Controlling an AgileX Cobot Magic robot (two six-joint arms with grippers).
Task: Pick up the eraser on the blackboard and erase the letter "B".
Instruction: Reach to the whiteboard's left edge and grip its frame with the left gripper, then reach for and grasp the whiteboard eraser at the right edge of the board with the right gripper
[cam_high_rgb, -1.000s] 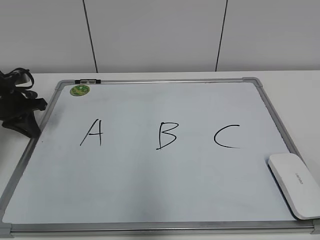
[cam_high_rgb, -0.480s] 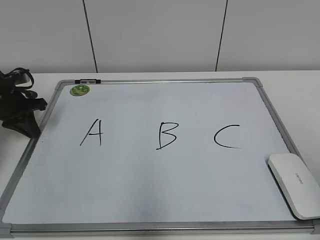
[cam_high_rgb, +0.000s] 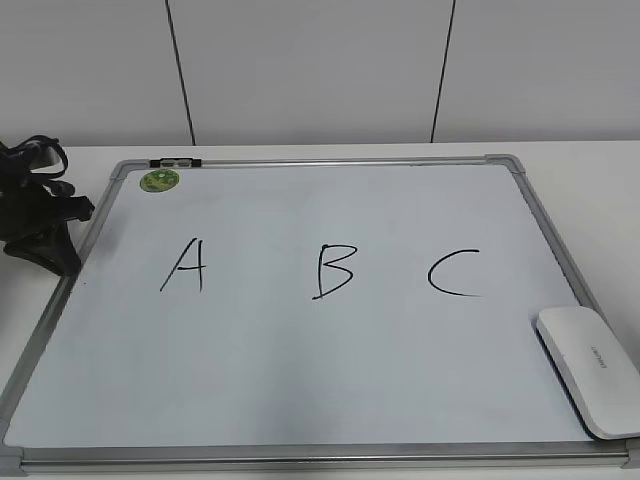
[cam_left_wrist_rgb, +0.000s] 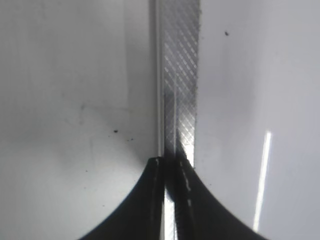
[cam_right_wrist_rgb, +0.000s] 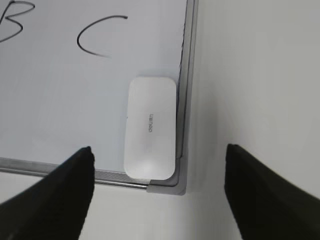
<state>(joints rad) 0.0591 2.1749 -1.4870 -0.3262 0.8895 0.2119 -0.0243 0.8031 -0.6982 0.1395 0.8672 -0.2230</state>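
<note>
The blackboard (cam_high_rgb: 300, 380) lies flat on the table with black letters A, B and C. The letter "B" (cam_high_rgb: 334, 270) is in the middle; it also shows in the right wrist view (cam_right_wrist_rgb: 12, 22) at the top left. The white eraser (cam_high_rgb: 590, 368) lies at the board's near right corner, and shows in the right wrist view (cam_right_wrist_rgb: 151, 127). My right gripper (cam_right_wrist_rgb: 159, 155) is open, hovering above the eraser's near end and the board's corner. My left gripper (cam_left_wrist_rgb: 172, 162) is shut and empty, over the board's left frame (cam_left_wrist_rgb: 179, 75); its arm (cam_high_rgb: 35, 215) rests at the left.
A small round green magnet (cam_high_rgb: 159, 180) sits at the board's far left corner next to a black clip (cam_high_rgb: 176, 162). The black letters A (cam_high_rgb: 185, 266) and C (cam_high_rgb: 453, 272) flank the B. White table (cam_right_wrist_rgb: 260, 100) lies right of the board.
</note>
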